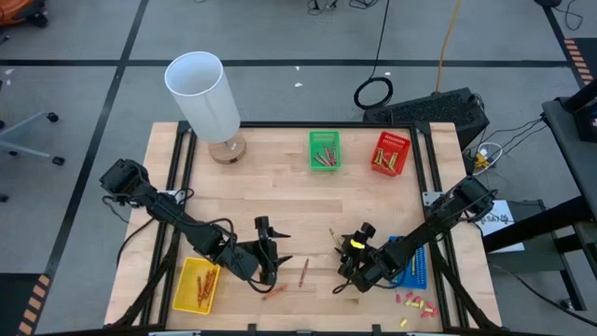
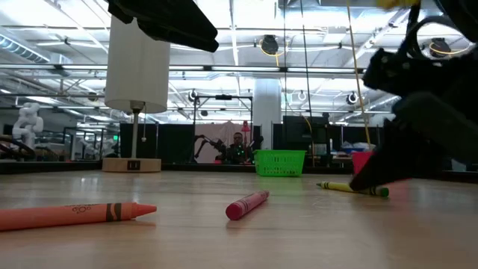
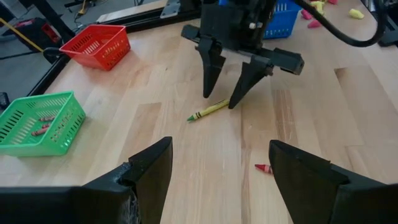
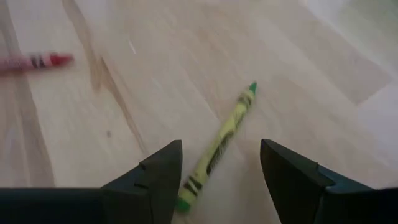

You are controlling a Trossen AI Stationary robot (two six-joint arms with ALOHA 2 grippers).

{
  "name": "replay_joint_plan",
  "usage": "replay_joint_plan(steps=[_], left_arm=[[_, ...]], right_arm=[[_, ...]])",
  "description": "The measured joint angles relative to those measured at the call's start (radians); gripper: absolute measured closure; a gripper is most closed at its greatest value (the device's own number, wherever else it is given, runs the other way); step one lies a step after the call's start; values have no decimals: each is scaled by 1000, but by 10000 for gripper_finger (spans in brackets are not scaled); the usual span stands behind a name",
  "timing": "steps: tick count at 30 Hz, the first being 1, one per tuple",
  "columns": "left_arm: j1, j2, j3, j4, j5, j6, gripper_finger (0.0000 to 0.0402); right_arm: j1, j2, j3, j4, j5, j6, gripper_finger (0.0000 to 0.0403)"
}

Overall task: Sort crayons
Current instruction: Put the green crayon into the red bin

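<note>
From above, my right gripper (image 1: 347,273) hangs beside the blue basket (image 1: 416,271), fingers spread wide and empty, over the yellow-green crayon (image 1: 333,241); my left gripper (image 1: 270,266) waits, also wide, just beside the red crayon (image 1: 303,272).

At table height, the yellow-green crayon (image 2: 352,189) lies flat by my dark fingers; a careless descent could roll it.

Left wrist view: my right fingertips (image 3: 210,87) straddle one end of it (image 3: 208,111), not the middle, so it may pivot out.

Right wrist view: it (image 4: 217,144) lies slanted between my fingers (image 4: 163,167); closing off-axis could flick it.
</note>
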Motion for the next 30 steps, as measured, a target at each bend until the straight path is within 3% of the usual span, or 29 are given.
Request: replay_joint_plan(steps=[10, 23, 30], left_arm=[[0, 0, 0, 0, 0, 1, 137], [0, 0, 0, 1, 0, 2, 137], [0, 0, 0, 1, 0, 2, 137]], right_arm=[[-29, 13, -46, 44, -38, -14, 247], [-34, 16, -48, 41, -45, -96, 393], [-34, 15, -49, 43, -42, -137, 396]])
